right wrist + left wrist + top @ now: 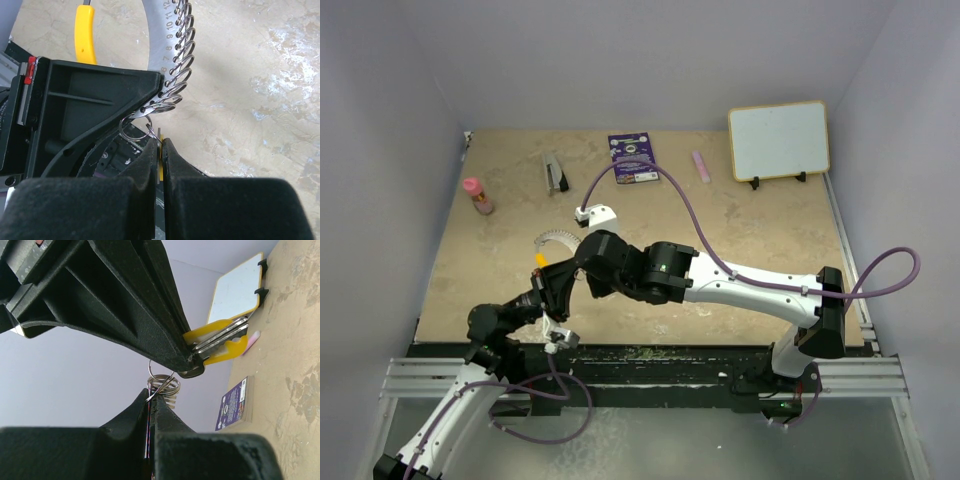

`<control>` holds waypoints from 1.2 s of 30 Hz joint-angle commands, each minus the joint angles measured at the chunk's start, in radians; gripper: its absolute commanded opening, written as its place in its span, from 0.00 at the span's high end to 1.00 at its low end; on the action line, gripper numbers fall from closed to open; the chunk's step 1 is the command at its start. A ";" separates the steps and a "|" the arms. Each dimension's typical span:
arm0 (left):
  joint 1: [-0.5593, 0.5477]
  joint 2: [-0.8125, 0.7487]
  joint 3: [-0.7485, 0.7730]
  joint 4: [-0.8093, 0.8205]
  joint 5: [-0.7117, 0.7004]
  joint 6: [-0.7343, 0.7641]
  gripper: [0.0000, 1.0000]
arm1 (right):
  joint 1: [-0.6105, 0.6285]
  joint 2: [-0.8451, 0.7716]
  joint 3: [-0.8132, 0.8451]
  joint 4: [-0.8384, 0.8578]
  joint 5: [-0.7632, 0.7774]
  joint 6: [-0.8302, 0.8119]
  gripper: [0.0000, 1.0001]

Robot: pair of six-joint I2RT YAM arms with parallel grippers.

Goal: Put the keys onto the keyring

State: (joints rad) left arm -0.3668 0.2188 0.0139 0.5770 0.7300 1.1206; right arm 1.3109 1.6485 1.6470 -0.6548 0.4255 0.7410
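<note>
Seen from above, the two arms meet over the near-left part of the bench [780, 220]. The left gripper [558, 280] reaches up from the lower-left corner. The right arm stretches low across from its base at the right edge, and the right gripper [588, 262] comes tip to tip with the other. The keyring [555, 238] arcs just beyond them. Bare bench spreads to the right; a whiteboard [779, 140], a purple card [633, 158] and a pink bottle [477, 195] sit well apart, near the far and left walls.

In the left wrist view, the left fingers [135, 415] pinch shut on the keyring's wire loops [162, 384]. The keys [220, 340] jut from the opposing gripper's tip just above.

In the right wrist view, the right fingers [175, 165] clamp a yellow key edge-on [159, 155], close beside the small end loop. The coiled keyring [177, 65] curves away over the bench.
</note>
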 commanded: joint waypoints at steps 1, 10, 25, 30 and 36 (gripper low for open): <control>0.004 0.011 0.021 0.051 0.008 0.021 0.97 | 0.004 -0.002 0.016 0.016 0.023 -0.002 1.00; 0.005 0.014 0.022 0.057 0.009 0.022 0.97 | 0.005 0.007 0.012 0.027 0.009 0.000 1.00; 0.004 0.016 0.025 0.069 -0.003 0.007 0.97 | 0.004 -0.001 -0.027 0.028 0.003 0.032 1.00; 0.003 0.020 0.026 0.070 0.001 0.008 0.97 | 0.006 -0.006 -0.035 0.042 -0.002 0.025 1.00; 0.004 0.021 0.023 0.072 0.002 0.014 0.97 | 0.005 -0.006 -0.018 0.043 -0.007 0.017 1.00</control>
State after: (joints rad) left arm -0.3664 0.2371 0.0143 0.5823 0.7246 1.1213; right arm 1.3109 1.6493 1.6112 -0.6384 0.4236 0.7532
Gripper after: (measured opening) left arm 0.045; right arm 0.012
